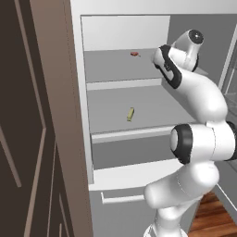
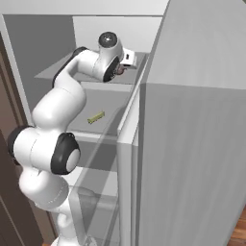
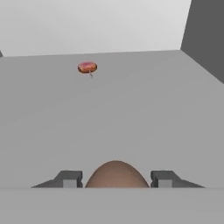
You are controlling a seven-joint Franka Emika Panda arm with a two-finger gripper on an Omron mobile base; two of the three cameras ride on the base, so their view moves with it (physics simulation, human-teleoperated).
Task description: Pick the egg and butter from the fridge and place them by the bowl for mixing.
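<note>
Egg point(image 3: 116, 174) between pincer point(image 3: 116, 178) fingertips point(image 3: 70, 178) — shelf beyond open.

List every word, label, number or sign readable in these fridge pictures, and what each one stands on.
None: no view carries readable text.
The fridge shelves and walls are plain grey.
The butter, the egg between the fingers and the small red thing bear no label.

fridge point(image 1: 81, 115) shelves, plain grey: upper shelf point(image 3: 131, 113) has small flat red thing point(image 3: 87, 67) toward back, egg point(image 3: 116, 175) held above its front; middle shelf point(image 1: 152, 109) has butter point(image 1: 130, 114)
</note>
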